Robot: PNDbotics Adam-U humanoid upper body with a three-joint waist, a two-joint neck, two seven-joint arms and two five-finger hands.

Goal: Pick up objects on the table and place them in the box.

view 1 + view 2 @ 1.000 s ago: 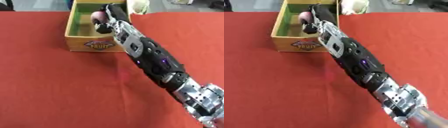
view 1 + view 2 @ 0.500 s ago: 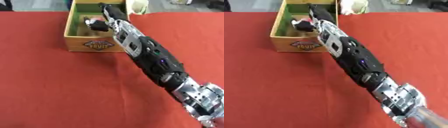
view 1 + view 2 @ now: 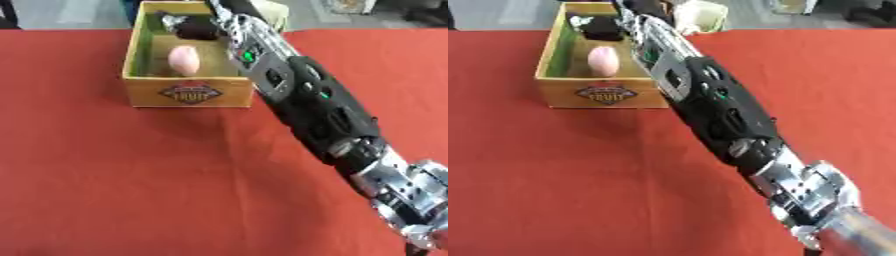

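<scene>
A pink egg-shaped object (image 3: 183, 59) lies on the brown floor of the wooden box (image 3: 140, 92) at the far side of the red table. My right arm (image 3: 306, 95) stretches from the lower right across the box's right wall. Its right hand (image 3: 198, 31) hovers over the far end of the box, beyond the pink object and apart from it. The dark fingers look relaxed and hold nothing. My left hand shows in neither view.
A pale cream object (image 3: 702, 12) stands just behind the box's far right corner, partly hidden by my arm. The red cloth (image 3: 131, 175) covers the table in front of and to the left of the box.
A second ago my right hand held the pink object over the box. It has let go, and the object now lies on the box floor while the hand sits higher.
</scene>
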